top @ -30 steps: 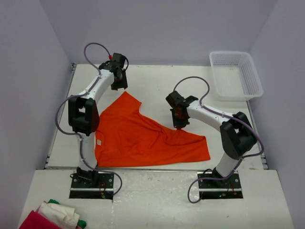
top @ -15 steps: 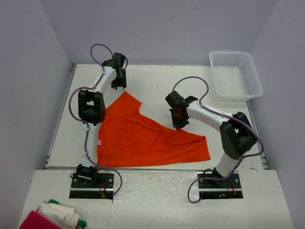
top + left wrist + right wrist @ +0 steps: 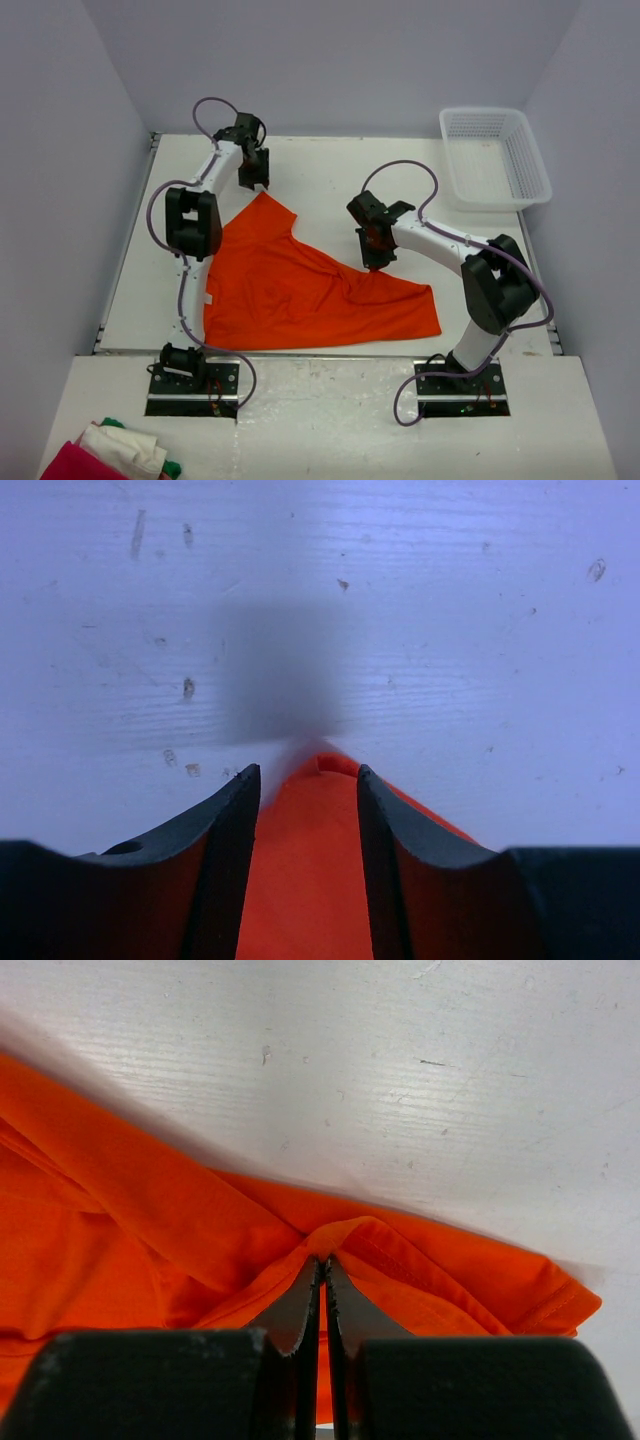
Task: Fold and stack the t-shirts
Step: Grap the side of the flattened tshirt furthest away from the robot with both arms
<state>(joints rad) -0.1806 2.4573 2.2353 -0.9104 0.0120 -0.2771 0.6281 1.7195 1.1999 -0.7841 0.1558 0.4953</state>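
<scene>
One orange t-shirt [image 3: 290, 290] lies loosely spread on the white table, with one corner pointing to the far left and a ridge pulled up toward the right. My left gripper [image 3: 256, 185] is open over that far corner. In the left wrist view the corner of the shirt [image 3: 300, 880] lies between the open gripper's [image 3: 305, 770] two fingers. My right gripper [image 3: 374, 263] is shut on a raised fold of the shirt's far edge. The right wrist view shows the cloth [image 3: 150, 1210] pinched at the tips of the shut gripper [image 3: 323, 1260].
A white plastic basket [image 3: 495, 155] stands at the back right corner. A red, white and green cloth pile [image 3: 110, 455] lies on the near shelf at the bottom left. Bare table [image 3: 330, 170] lies beyond the shirt.
My left arm has swung its elbow inward and its gripper has come down and shifted slightly to the right, above the shirt's corner. The right arm and its pinched fold have not moved.
</scene>
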